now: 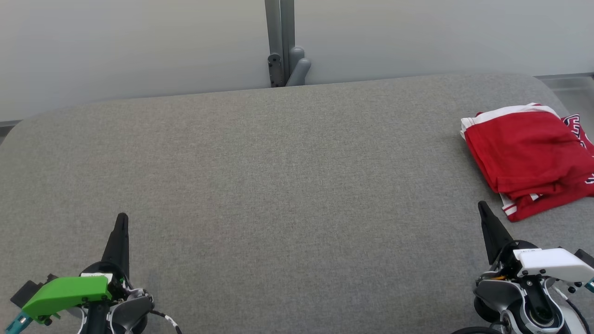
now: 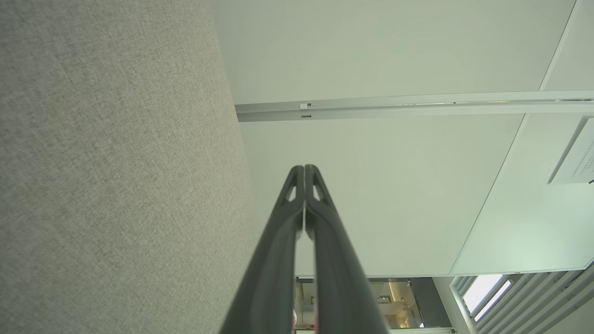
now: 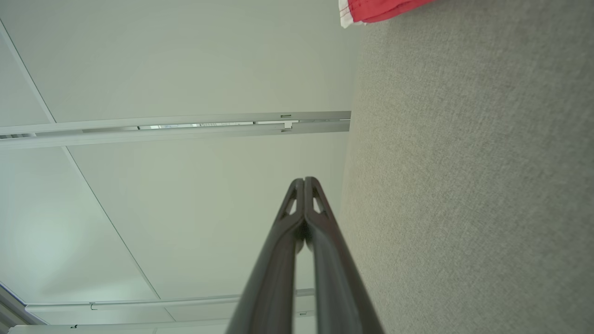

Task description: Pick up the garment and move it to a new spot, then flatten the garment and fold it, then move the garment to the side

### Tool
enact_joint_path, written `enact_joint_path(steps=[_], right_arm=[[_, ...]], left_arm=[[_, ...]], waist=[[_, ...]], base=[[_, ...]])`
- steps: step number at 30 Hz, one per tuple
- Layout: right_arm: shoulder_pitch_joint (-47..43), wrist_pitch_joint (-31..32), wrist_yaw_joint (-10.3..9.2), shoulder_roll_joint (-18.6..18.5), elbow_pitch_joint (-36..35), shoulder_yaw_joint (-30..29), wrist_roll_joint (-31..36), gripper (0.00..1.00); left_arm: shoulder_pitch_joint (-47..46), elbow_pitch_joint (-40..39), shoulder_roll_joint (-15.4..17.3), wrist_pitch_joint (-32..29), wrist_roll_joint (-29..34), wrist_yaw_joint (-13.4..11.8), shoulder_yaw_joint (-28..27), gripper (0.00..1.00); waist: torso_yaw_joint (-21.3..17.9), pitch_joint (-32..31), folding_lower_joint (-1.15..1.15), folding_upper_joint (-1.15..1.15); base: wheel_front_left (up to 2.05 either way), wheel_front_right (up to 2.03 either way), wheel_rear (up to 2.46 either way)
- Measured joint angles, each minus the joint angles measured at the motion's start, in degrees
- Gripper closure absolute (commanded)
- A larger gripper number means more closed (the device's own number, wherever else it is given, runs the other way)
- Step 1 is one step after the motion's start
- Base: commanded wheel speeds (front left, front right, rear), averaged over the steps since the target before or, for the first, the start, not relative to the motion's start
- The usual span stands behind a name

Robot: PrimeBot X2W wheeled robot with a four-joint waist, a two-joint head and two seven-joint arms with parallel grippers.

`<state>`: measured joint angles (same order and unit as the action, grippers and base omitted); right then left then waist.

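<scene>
At the right end of the grey padded table [image 1: 278, 185]: red garment [image 1: 529, 157] folded, both grippers empty.
Left gripper [image 1: 122, 219] and right gripper [image 1: 482, 205] sit low at the near edge with fingers pressed together, holding nothing. The garment lies well apart from the left one and near the right one, just beyond its tip. It looks folded and set aside, so the task reads as near its end. Risks: the bundle sits close to the table's right edge and part of it is cut off by the head view, so any nudge could slide it off. The white-trimmed lower layer pokes out toward the right gripper, and a careless swing of that arm could snag the hem and undo the fold.
</scene>
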<state>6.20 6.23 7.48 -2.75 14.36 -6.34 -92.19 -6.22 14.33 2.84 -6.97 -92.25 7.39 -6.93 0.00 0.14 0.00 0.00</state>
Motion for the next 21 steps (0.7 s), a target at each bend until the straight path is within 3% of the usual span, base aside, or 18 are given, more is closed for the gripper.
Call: enact_joint_path(steps=[21], right_arm=[[0.0,0.0,0.00,0.0,0.0,0.0,0.0,1.00]], left_arm=[[0.0,0.0,0.0,0.0,0.0,0.0,0.0,1.00]], waist=[[0.0,0.0,0.00,0.00]], base=[[0.00,0.00,0.00]])
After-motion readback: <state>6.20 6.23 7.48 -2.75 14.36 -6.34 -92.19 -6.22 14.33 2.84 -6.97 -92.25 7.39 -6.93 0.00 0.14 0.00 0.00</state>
